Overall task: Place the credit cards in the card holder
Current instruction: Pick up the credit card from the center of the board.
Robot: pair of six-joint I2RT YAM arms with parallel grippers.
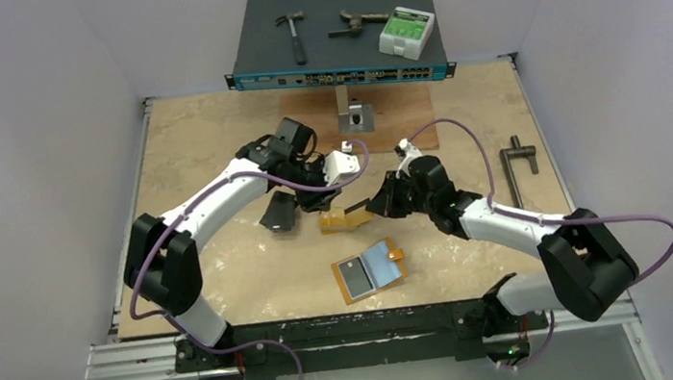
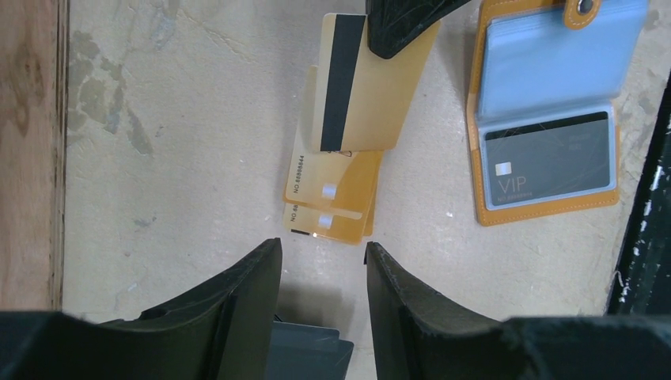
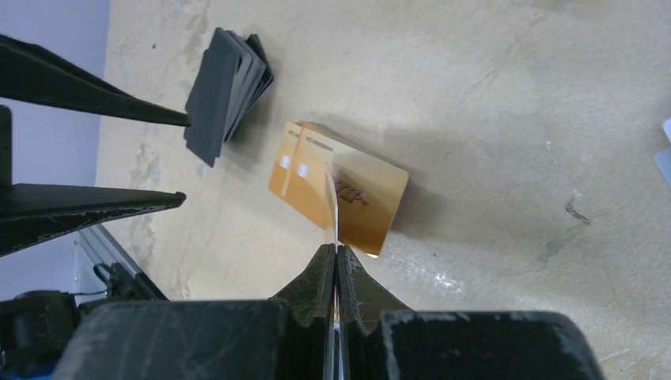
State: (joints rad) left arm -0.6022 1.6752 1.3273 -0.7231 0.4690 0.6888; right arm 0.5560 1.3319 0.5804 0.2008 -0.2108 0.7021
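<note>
Right pincer (image 3: pixel 334 253), card (image 2: pixel 380 99) edge-on, long axis outward

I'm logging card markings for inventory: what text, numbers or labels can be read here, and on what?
"VIP": on the grey card inside the card holder; the small line under it is unreadable.
"NO." then digits too small to trust: along the edge of the yellow cards.
Green label on the white box: too small to read.
</note>
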